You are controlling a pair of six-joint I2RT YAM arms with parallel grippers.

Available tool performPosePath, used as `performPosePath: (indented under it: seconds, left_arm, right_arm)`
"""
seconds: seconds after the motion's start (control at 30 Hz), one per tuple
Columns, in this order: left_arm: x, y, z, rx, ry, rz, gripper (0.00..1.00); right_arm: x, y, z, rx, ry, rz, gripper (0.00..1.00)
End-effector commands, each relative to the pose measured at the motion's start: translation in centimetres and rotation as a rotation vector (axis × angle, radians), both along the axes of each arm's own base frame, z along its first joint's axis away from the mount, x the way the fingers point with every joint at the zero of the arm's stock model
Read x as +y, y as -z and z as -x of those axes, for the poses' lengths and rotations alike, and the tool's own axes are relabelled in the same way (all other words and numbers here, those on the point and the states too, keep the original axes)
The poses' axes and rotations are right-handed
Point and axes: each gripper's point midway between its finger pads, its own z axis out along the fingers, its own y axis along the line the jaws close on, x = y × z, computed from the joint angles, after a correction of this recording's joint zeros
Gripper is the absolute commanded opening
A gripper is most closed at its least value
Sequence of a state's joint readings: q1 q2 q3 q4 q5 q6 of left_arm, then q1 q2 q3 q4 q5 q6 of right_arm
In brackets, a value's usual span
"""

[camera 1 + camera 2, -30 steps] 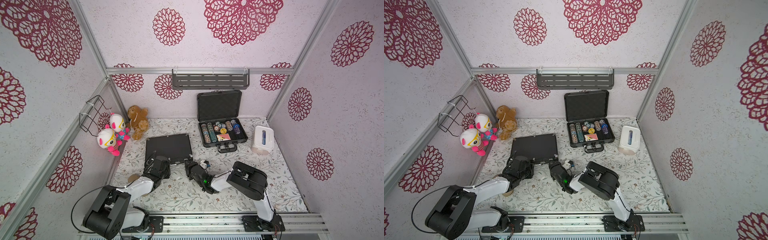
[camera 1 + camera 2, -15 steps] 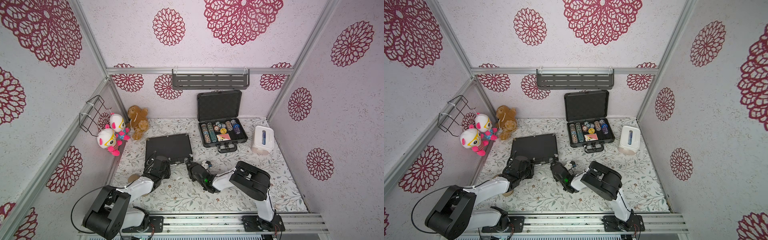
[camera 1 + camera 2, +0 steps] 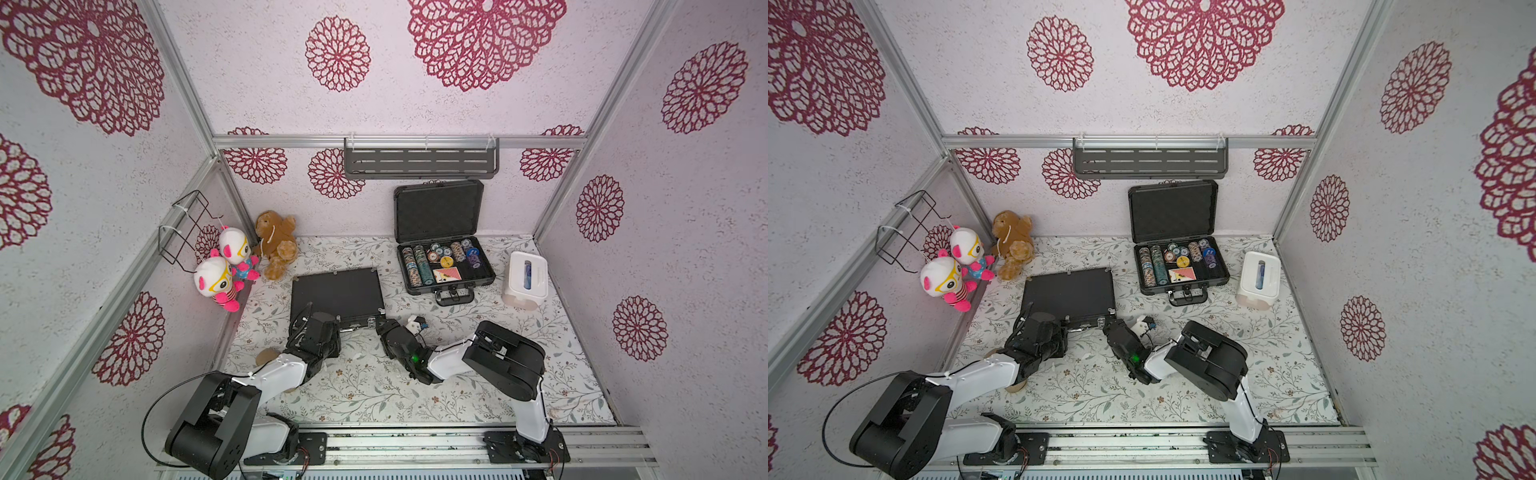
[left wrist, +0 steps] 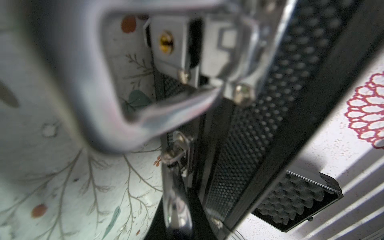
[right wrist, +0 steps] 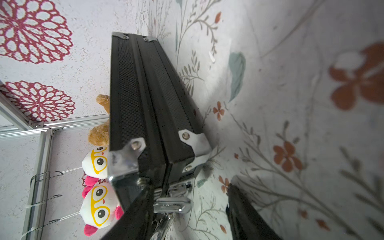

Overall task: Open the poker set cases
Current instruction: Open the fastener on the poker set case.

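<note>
Low in both top views, the left claw (image 3: 335, 329) sits pressed together at the near edge of the thin black case (image 3: 336, 291), by its silver handle (image 4: 87, 83); whether it nips anything I cannot tell. The right claw (image 5: 190, 187) is spread, one finger (image 5: 137, 212) against the latch (image 5: 172, 204) at that case's lower right corner. The case lies flat, lid down, on the worktop (image 3: 374, 386) at centre frame. Farther back, right of centre, the thicker black case (image 3: 438, 212) stands open with chips (image 3: 419, 266) inside, a white tissue box (image 3: 525, 278) just beside it
</note>
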State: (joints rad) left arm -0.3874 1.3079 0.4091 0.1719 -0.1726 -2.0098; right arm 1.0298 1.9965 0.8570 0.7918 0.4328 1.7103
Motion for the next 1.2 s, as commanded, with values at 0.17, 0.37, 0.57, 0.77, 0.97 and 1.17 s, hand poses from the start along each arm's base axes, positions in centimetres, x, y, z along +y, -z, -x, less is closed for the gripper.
performPosePath:
  seconds: [0.17, 0.37, 0.57, 0.77, 0.97, 1.17]
  left_arm:
    - [-1.5, -6.8, -2.4, -0.249, 0.006, 0.116, 0.06]
    - [-1.0, -6.5, -1.6, -0.237, -0.005, 0.112, 0.07]
    - [-1.1, -6.0, -1.2, -0.228, 0.053, 0.053, 0.10]
    - [-4.5, -6.1, -2.3, -0.226, 0.284, -0.005, 0.08]
    - [-7.7, -4.5, -2.3, -0.201, 0.483, 0.011, 0.09]
    - [-6.5, -4.0, -1.4, -0.174, 0.454, -0.035, 0.36]
  right_arm:
    - [4.8, -3.9, -2.4, -0.183, -0.120, -0.126, 0.64]
    - [4.0, -4.1, -1.8, -0.188, -0.110, -0.103, 0.63]
    - [-0.8, -3.8, -1.0, -0.177, -0.009, -0.020, 0.63]
    - [-5.3, -4.2, -0.4, -0.189, 0.087, 0.062, 0.63]
    - [-7.9, -5.0, -0.3, -0.207, 0.124, 0.100, 0.63]
    - [-8.5, -5.1, -0.2, -0.212, 0.100, 0.152, 0.65]
